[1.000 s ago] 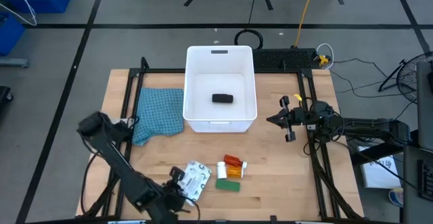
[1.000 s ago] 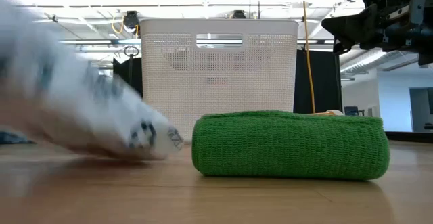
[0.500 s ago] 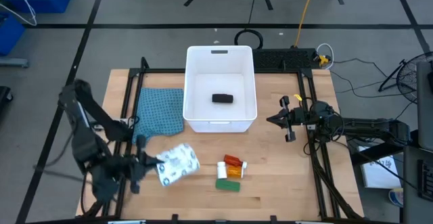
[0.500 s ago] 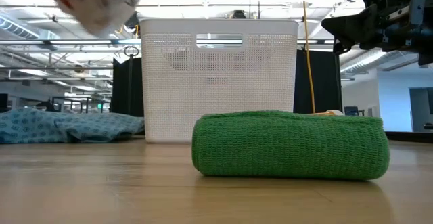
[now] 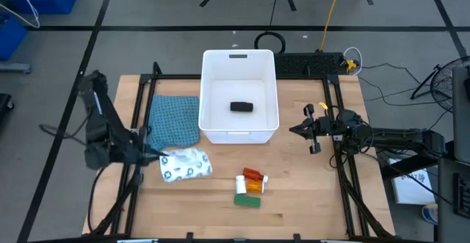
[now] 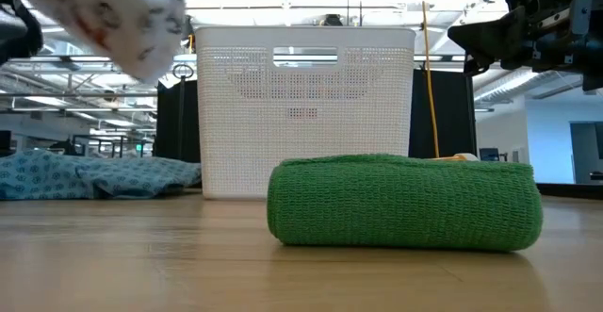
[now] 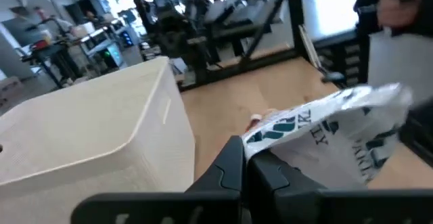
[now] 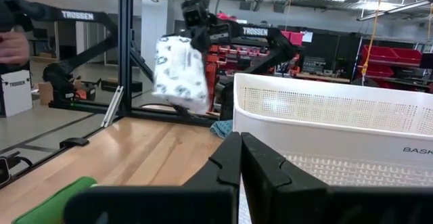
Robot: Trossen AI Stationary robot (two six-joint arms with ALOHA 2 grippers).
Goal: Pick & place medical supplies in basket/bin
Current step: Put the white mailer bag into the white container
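Gripping the white packet [image 5: 186, 164] aloft, the left pincer [image 5: 152, 155] is hanging beside the tub [image 5: 208, 78], which lies ahead toward the table's far side; the right pincer [image 5: 312, 130] is waiting shut.

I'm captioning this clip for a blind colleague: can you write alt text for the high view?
Seen from above, the left gripper, shut on a white printed packet, holds it near a blue-green cloth. A white bin holds a small black block; orange pill bottles and a green block lie in front. The right gripper waits beside the bin.
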